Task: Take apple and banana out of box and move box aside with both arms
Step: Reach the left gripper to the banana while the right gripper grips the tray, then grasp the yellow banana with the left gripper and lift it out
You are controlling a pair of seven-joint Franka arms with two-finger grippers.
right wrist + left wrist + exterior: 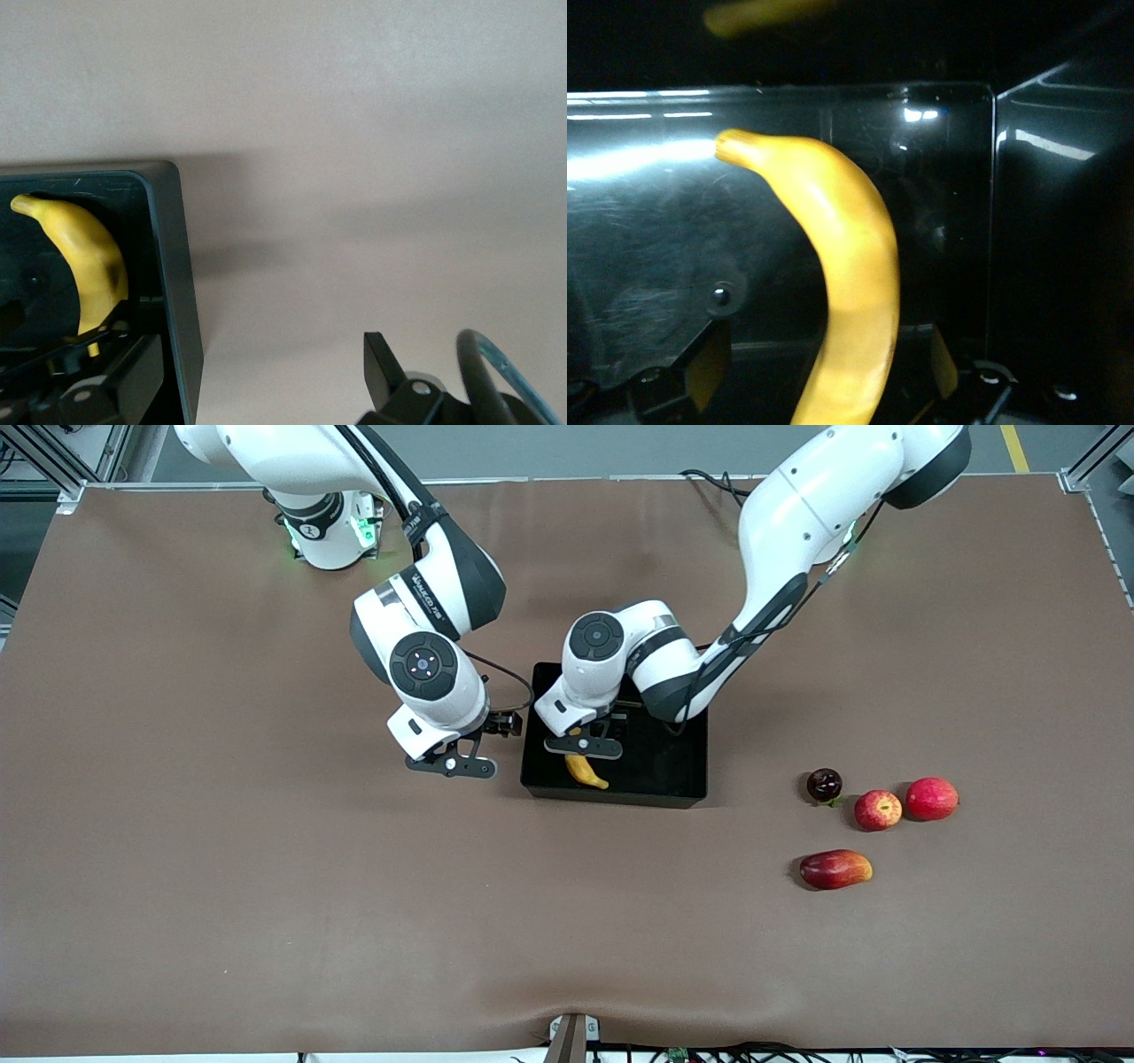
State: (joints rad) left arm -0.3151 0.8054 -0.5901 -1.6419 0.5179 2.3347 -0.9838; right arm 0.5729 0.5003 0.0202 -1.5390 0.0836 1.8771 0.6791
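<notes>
Def a robotics lab imo: two white Franka arms bolted to a big table w/ brown mat, alu frame posts at the corners, cables along the edge, grey floor w/ yellow tape.

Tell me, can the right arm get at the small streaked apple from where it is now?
Probably not easily. The right gripper hangs beside the box, which stands with the left gripper and banana between it and the apple at the left arm's end.
</notes>
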